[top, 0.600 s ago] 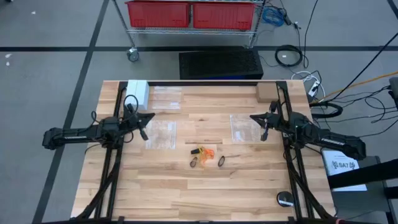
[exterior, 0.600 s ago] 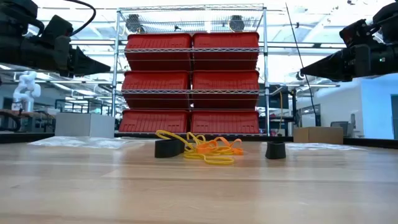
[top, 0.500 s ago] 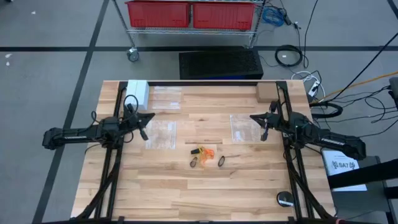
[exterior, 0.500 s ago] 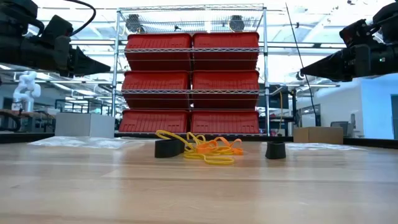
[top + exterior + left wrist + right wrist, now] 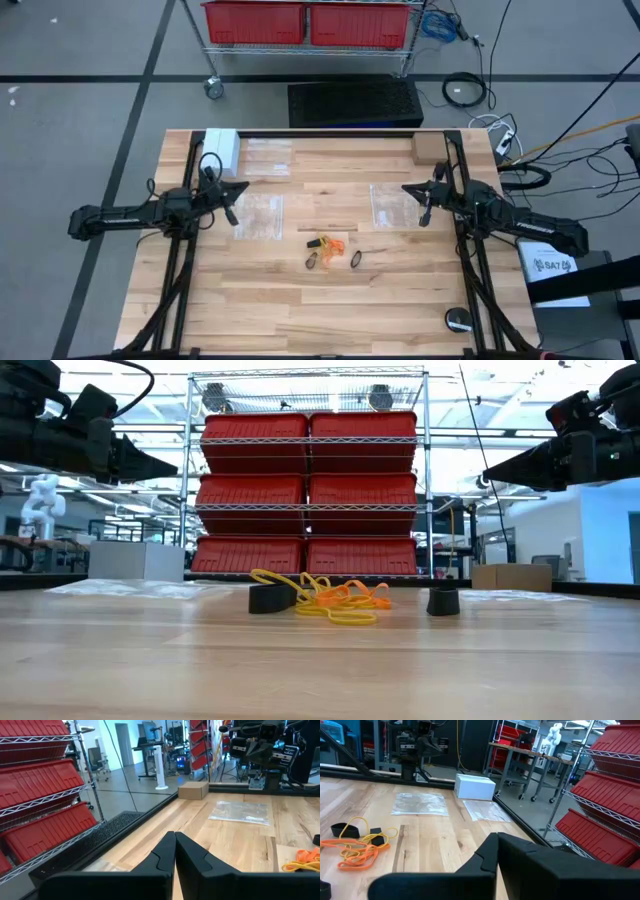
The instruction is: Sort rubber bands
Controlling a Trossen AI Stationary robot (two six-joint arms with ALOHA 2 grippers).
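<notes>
The rubber bands [image 5: 331, 249] lie in a loose cluster near the middle of the wooden table [image 5: 300, 310], a little toward its front edge. In the high view the heap shows a tangle of orange and yellowish loops [image 5: 335, 243], with a black band [image 5: 313, 262] just beside it on the left arm's side and another black band [image 5: 356, 259] a little apart on the right arm's side. The low view shows the same spread: the orange and yellow tangle [image 5: 335, 600] flat on the wood, one black loop [image 5: 268, 598] touching its edge, the other [image 5: 442, 601] standing apart.

The left gripper [image 5: 240, 186] hangs above the table's left side, by the far edge of a clear plastic bag [image 5: 260, 214] — its two dark fingers [image 5: 165, 851] are pressed together tip to tip and hold nothing. The right gripper [image 5: 406, 188] is poised over the table's right side, above a second clear bag [image 5: 392, 205]; its fingers [image 5: 492, 849] also meet with no gap and carry nothing. Both grippers are well apart from the bands and raised clear of the wood, as the low view shows.

At the far edge of the table sit a white box [image 5: 222, 150], a third clear bag [image 5: 267, 157] beside it, and a small cardboard box [image 5: 428, 148] at the right corner. A wire rack with red bins [image 5: 308, 497] stands behind the table.
</notes>
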